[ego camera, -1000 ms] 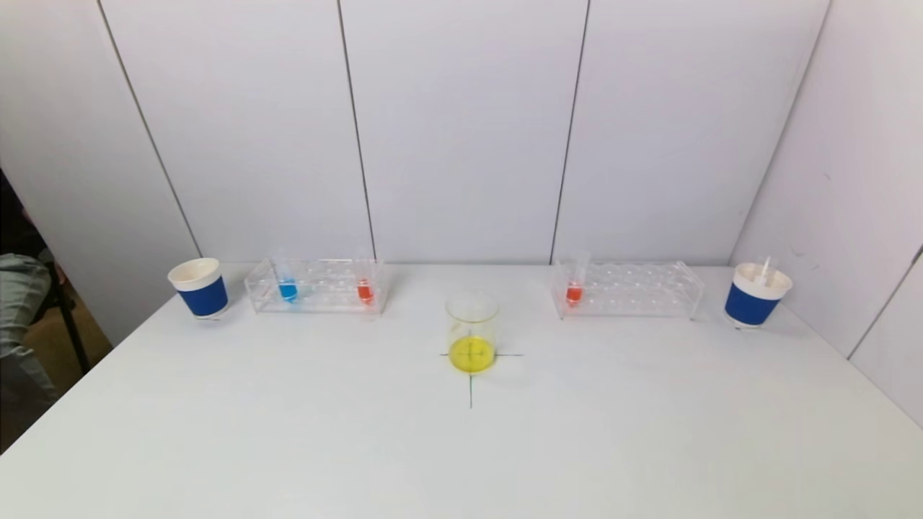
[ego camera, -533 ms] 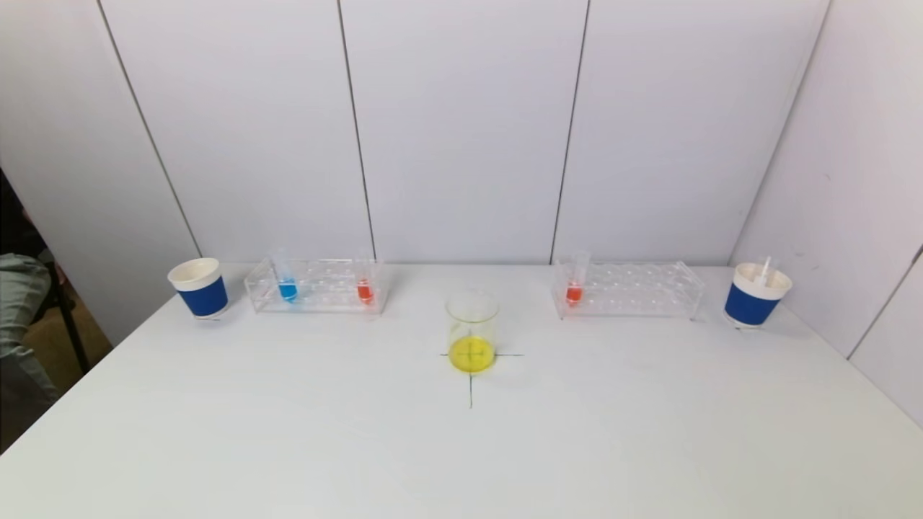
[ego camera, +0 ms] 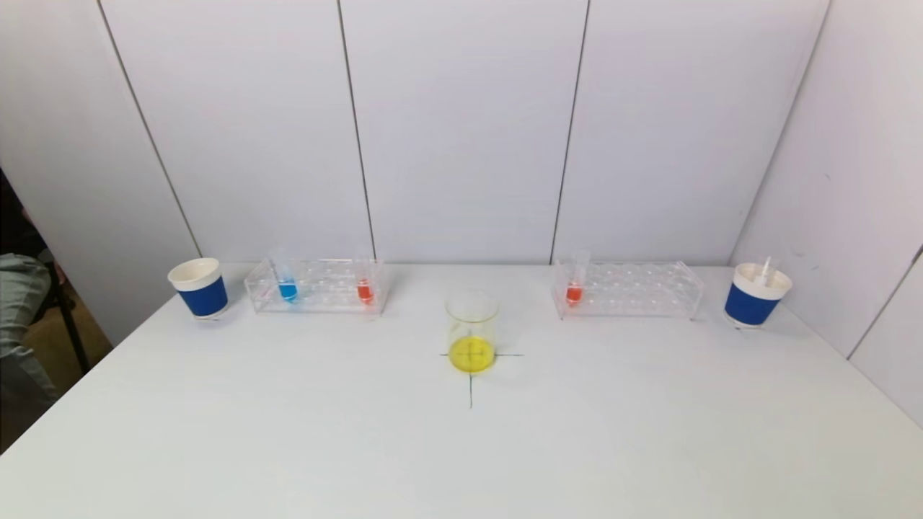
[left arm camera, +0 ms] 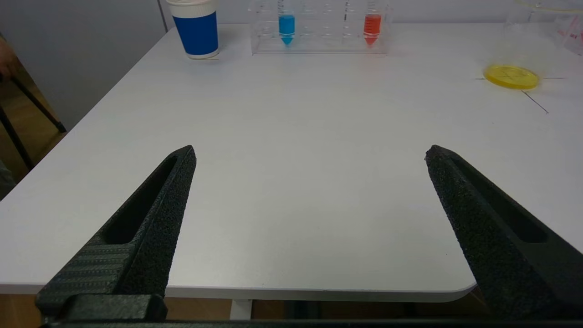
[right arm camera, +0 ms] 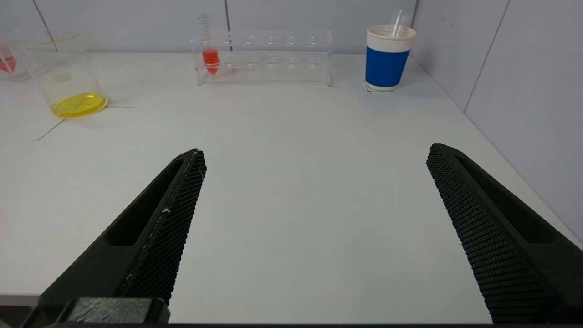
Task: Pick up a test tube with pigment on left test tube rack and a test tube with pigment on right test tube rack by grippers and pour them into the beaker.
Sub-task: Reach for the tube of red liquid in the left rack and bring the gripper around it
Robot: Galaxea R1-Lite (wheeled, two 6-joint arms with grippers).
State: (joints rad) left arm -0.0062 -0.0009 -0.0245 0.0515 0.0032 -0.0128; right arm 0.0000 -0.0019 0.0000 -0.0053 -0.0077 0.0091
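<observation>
The white table (ego camera: 288, 432) carries a beaker (ego camera: 471, 331) with yellow liquid on a drawn cross. Left of the beaker, the left rack (ego camera: 317, 286) holds a blue tube (ego camera: 287, 283) and a red tube (ego camera: 365, 285); right of it, the right rack (ego camera: 626, 288) holds one red-filled tube (ego camera: 575, 286). No writing is legible. The left gripper (left arm camera: 309, 152) and the right gripper (right arm camera: 314, 152), both at the table's near edge, gape empty.

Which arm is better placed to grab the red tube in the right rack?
The right. Its gripper hangs open at the table's near edge, facing the right rack and its red tube. The left gripper, also open, faces the left rack, with the beaker off to the right.
</observation>
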